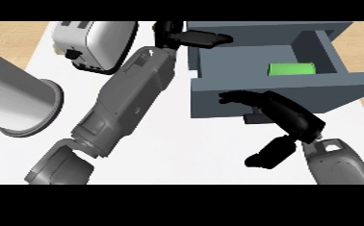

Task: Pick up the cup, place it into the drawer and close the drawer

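Head view, right fingers (238,98): stretched out straight toward the view's left, lying against the front panel of the drawer; they close round nothing.
Right thumb (268,154): hangs below the palm, apart from the fingers, over bare white surface.
Right hand (293,117): black, open, its palm over the lower right part of the drawer front, coming in from the lower right on a grey forearm (335,163).
Left fingers (207,38): extended toward the view's right, resting along the back left corner of the drawer's rim; nothing is gripped in them.
Left hand (174,35): black, open, at the top of the view just left of the drawer's back wall.
Left forearm (126,102): grey, running on a slant from the lower left up to the hand, between the toaster and the drawer.
Cup (292,69): bright green, lying inside the drawer, near its right wall; neither hand touches it.
Drawer (213,93): blue-grey box, pulled open, its inside visible from above, its front panel facing the lower edge of the view.
Toaster (96,42): silver and white, at the upper left, just beside the left forearm.
Grey pot (25,102): round, at the left edge, well apart from the drawer.
Surface (185,148): white, carrying all of these.
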